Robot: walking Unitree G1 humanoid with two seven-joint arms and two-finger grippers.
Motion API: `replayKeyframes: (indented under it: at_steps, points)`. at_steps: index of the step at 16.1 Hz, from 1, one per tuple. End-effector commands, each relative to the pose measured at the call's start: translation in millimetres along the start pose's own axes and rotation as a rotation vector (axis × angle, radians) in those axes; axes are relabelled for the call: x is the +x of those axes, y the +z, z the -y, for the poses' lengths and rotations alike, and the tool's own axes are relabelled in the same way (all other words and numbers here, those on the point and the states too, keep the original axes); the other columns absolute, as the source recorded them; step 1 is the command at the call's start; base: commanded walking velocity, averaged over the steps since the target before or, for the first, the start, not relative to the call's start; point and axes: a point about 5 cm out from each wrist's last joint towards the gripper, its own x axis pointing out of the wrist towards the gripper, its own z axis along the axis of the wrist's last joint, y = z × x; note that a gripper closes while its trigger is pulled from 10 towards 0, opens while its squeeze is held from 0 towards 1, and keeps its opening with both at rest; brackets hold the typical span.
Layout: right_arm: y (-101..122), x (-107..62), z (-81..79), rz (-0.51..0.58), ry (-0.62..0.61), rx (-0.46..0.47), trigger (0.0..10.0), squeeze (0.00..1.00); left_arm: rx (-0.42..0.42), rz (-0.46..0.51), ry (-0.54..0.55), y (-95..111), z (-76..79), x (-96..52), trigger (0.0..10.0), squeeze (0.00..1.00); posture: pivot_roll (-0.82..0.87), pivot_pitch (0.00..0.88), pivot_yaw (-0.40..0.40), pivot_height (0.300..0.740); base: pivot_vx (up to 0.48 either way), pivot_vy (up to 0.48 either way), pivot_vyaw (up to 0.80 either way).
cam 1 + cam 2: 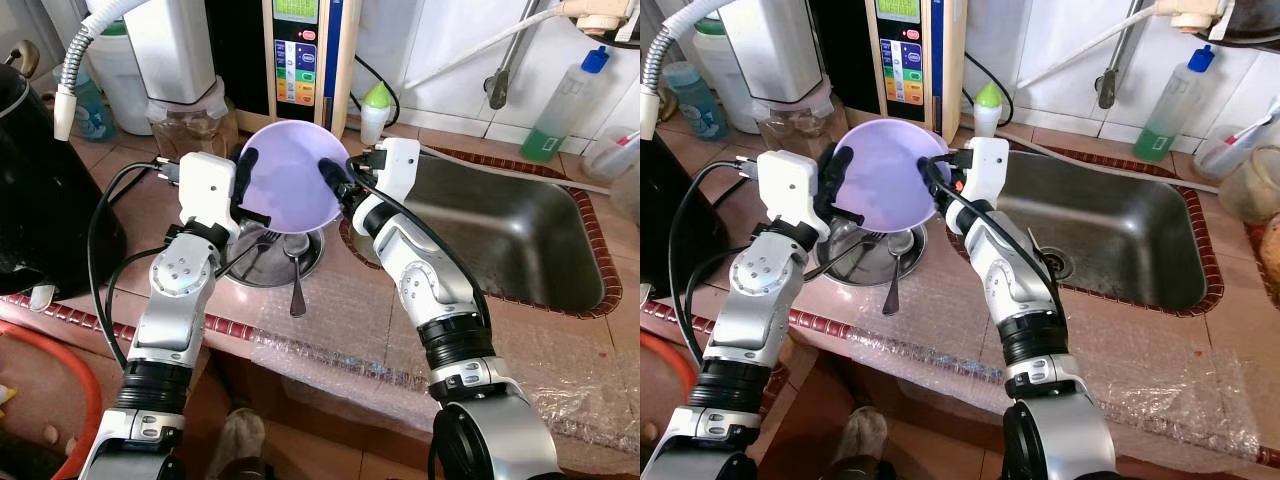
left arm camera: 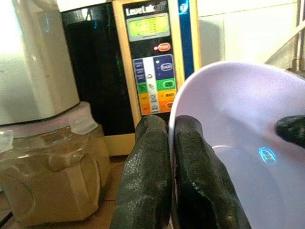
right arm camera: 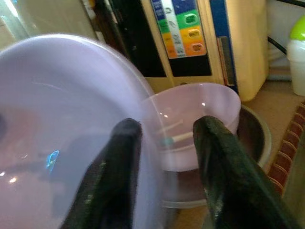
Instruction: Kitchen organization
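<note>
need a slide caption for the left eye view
The left pincer holds a lilac bowl tilted above a steel dish holding spoons, beside the sink.

Lavender plastic bowl [image 1: 288, 172] held up on edge above the tabletop.
Its hollow faces the camera; rim pinched at 9 o'clock by the left gripper [image 1: 243, 180], with the right gripper [image 1: 335, 180] at 3 o'clock.

The bowl [image 1: 288, 172] is light purple. The gripper fingers [image 2: 157, 176] on it are black, and the arms [image 1: 180, 290] are silver. The sink [image 1: 500, 235] is shiny grey. The counter [image 1: 600, 350] is reddish brown. One bottle [image 1: 560, 105] is green with a blue cap.
</note>
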Motion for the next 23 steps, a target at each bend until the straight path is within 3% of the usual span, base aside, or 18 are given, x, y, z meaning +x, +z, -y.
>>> replayKeyframes:
  at_steps: [1,3,4,5,7,8,12,13,14,20,21,23]
  points:
    - [-1,3.6,0.1,-0.028,-0.019,0.013,0.0,0.0,0.005,0.046,-0.036,7,6.4,2.2,2.4,0.0,0.03,0.0,-0.008,0.74,0.0,0.0,0.0]
    - [-2,3.7,1.1,-0.048,-0.019,0.022,0.0,0.0,0.024,0.052,-0.039,7,6.8,2.5,2.7,0.0,0.03,0.0,-0.008,0.74,0.0,0.0,0.0]
    - [-3,3.5,3.6,-0.058,-0.03,0.016,0.0,0.0,0.036,0.056,-0.043,8,7.7,3.3,3.3,0.0,0.03,0.0,-0.008,0.74,0.0,0.0,0.0]
    - [-3,3.7,5.8,-0.062,-0.034,0.013,0.0,0.0,0.046,0.067,-0.053,10,10.0,4.8,5.3,0.0,0.03,0.0,-0.008,0.74,0.0,0.0,0.0]
    - [-2,3.6,6.4,-0.058,-0.035,0.015,0.0,0.0,0.05,0.07,-0.056,11,10.8,4.3,7.0,0.0,0.03,0.0,-0.01,0.74,0.0,0.0,0.0]
    - [1,4.2,5.8,-0.046,-0.031,0.02,0.0,0.0,0.055,0.071,-0.055,11,10.5,4.3,9.8,0.0,0.03,0.0,-0.01,0.74,0.0,0.0,0.0]
    - [4,4.7,5.2,-0.027,-0.036,0.032,0.0,0.0,0.077,0.077,-0.064,11,11.5,4.5,10.0,0.0,0.03,0.0,-0.007,0.74,0.0,0.0,0.0]
    - [5,4.7,5.9,-0.018,-0.039,0.036,0.0,0.0,0.069,0.073,-0.056,10,10.4,4.3,10.0,0.61,0.03,0.0,-0.007,0.74,0.0,0.0,0.0]
    - [7,4.7,7.4,-0.008,-0.05,0.037,0.0,0.0,0.047,0.069,-0.061,10,10.4,4.1,10.0,1.0,0.03,0.0,-0.006,0.74,0.0,0.0,0.0]
    - [47,0.4,31.3,0.216,-0.218,0.005,0.0,0.0,0.052,0.092,-0.083,13,13.4,3.5,10.0,1.0,0.03,0.0,-0.002,0.74,0.0,0.0,0.0]
    - [54,-2.6,39.6,0.253,-0.266,-0.033,0.0,0.0,0.049,0.085,-0.094,11,14.3,1.8,10.0,1.0,0.03,0.0,-0.002,0.74,0.0,0.0,0.0]
    - [66,-13.2,62.7,0.285,-0.395,-0.207,0.0,0.0,0.053,0.061,-0.117,5,15.6,-3.6,10.0,1.0,0.03,0.0,-0.004,0.74,0.0,0.0,0.0]
